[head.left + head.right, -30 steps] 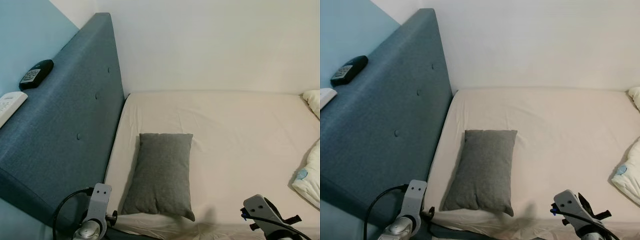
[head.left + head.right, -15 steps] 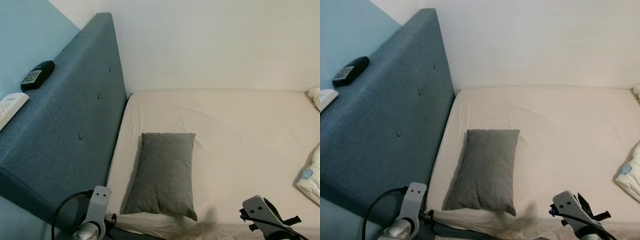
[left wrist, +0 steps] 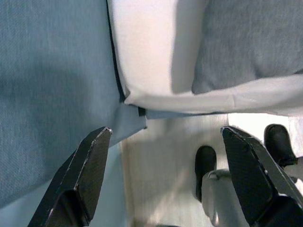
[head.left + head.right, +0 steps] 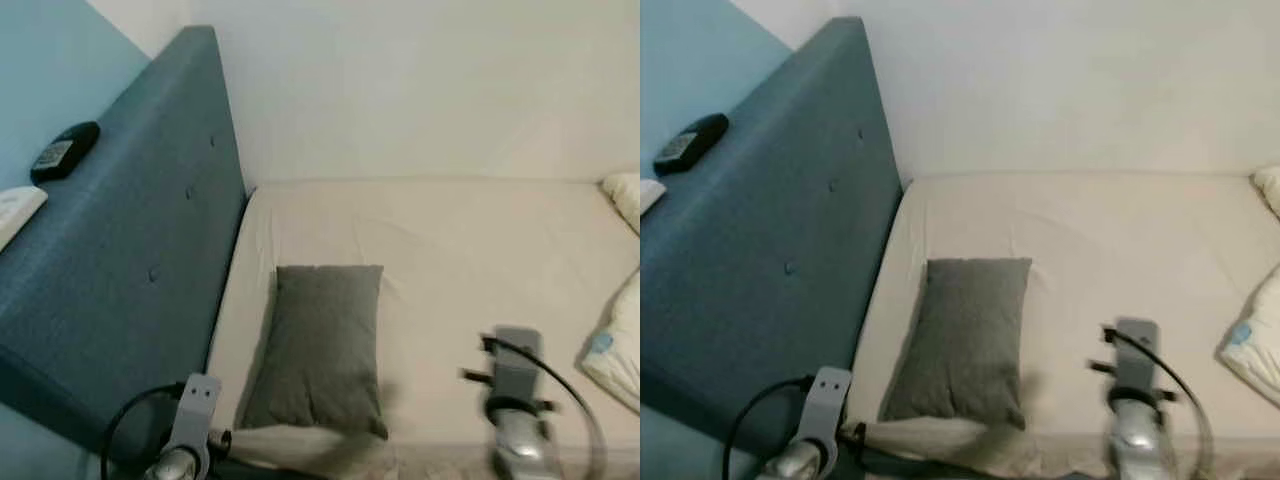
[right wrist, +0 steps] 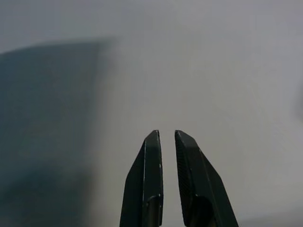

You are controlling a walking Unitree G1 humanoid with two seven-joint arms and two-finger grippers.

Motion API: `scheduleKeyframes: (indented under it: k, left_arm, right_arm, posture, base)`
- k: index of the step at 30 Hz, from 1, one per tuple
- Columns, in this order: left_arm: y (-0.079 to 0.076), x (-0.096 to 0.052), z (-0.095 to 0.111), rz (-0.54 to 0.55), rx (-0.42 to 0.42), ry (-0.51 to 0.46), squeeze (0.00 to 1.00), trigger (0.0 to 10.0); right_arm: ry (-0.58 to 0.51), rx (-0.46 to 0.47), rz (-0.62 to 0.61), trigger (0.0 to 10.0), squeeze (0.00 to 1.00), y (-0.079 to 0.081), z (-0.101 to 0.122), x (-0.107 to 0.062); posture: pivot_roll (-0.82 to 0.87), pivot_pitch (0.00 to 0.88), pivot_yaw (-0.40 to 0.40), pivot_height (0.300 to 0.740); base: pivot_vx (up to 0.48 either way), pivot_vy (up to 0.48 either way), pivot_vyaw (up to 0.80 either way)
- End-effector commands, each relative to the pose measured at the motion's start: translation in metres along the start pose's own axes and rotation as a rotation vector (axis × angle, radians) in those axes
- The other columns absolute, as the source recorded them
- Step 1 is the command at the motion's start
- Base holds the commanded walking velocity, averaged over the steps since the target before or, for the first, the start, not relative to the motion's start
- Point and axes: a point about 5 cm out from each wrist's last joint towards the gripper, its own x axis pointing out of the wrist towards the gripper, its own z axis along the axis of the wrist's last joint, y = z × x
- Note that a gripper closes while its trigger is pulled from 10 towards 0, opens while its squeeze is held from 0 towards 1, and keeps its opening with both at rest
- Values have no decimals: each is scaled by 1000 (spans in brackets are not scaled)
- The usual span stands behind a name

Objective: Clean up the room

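Note:
A grey pillow lies on the cream mattress close to the blue headboard. My right wrist is raised over the bed's front edge, to the right of the pillow, and is blurred. In the right wrist view my right gripper is shut with nothing between its fingers and points at the pale wall. My left gripper hangs open and empty above the floor beside the mattress corner, with the pillow's end just beyond it.
A black handset and a white remote rest on top of the headboard. White bedding is bunched at the bed's right edge. My black feet stand on the pale floor by the bed.
My right arm has swung up and to the left over the bed's front edge, blurred by the motion. The left arm and the pillow stay where they were.

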Motion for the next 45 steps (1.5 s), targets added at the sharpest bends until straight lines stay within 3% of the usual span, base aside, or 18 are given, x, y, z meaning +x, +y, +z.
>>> scheduleKeyframes:
  k: [1,2,4,6,9,11,12,13,16,19,25,26,29,32,36,45]
  left_arm:
    - [1,0,-8,9,0,26,0,10000]
    - [1,0,-8,9,0,26,0,10000]
    - [0,3,-2,14,-25,-2,0,10000]
    - [-1,4,1,19,-42,-22,0,10000]
    - [-1,5,3,28,-68,-35,0,10000]
    - [-1,6,6,40,-96,-50,0,10000]
    - [-1,7,6,45,-144,-57,0,10000]
    - [-1,7,6,45,-144,-57,0,10000]
    - [-3,7,0,28,-192,-41,0,10000]
    - [-1,5,-6,31,-209,-28,0,10000]
    - [5,4,-14,69,-223,0,0,10000]
    - [9,2,-19,90,-219,10,0,10000]
    - [13,1,-22,101,-192,9,0,10000]
    - [13,1,-22,92,-184,8,0,10000]
    - [10,1,-22,64,-168,-4,0,10000]
    - [-3,0,-21,-5,-163,-45,0,10000]
  right_arm:
    - [147,-12,152,10000,0,15,-26,-2]
    - [147,-12,152,10000,0,15,-26,-2]
    - [203,35,282,10000,0,40,-40,-5]
    - [234,74,317,10000,0,50,-47,-8]
    - [258,100,347,10000,0,55,-53,-9]
    - [319,97,349,10000,0,56,-62,-10]
    - [407,131,377,10000,0,56,-73,-11]
    - [407,131,377,10000,0,56,-73,-11]
    - [556,-13,393,10000,0,50,-98,-19]
    - [556,-82,363,10000,0,42,-103,-21]
    - [513,-84,350,10000,0,36,-102,-20]
    - [448,-45,306,10000,0,29,-98,-18]
    - [396,-27,245,10000,0,18,-93,-14]
    - [383,-22,274,10000,0,17,-92,-13]
    - [388,-24,297,10000,0,16,-92,-12]
    - [365,-38,228,10000,0,4,-92,-10]
  posture:
    - [12,136,-7,740]
    - [12,136,-7,740]
    - [17,128,-21,740]
    - [19,126,-24,740]
    - [26,123,-33,740]
    - [27,120,-38,740]
    - [28,120,-41,740]
    - [28,120,-41,740]
    - [20,117,-42,740]
    - [17,115,-44,740]
    - [15,114,-45,740]
    - [12,113,-50,740]
    - [9,114,-49,740]
    - [8,114,-48,740]
    - [3,111,-46,740]
    - [0,110,-46,740]
  base:
    - [0,0,0]
    - [0,0,0]
    - [0,0,0]
    - [0,0,0]
    - [0,0,0]
    - [0,0,0]
    - [0,0,0]
    - [0,0,0]
    - [0,0,0]
    - [0,0,0]
    - [0,0,0]
    - [0,0,0]
    - [0,0,0]
    - [0,0,0]
    - [0,0,0]
    - [0,0,0]
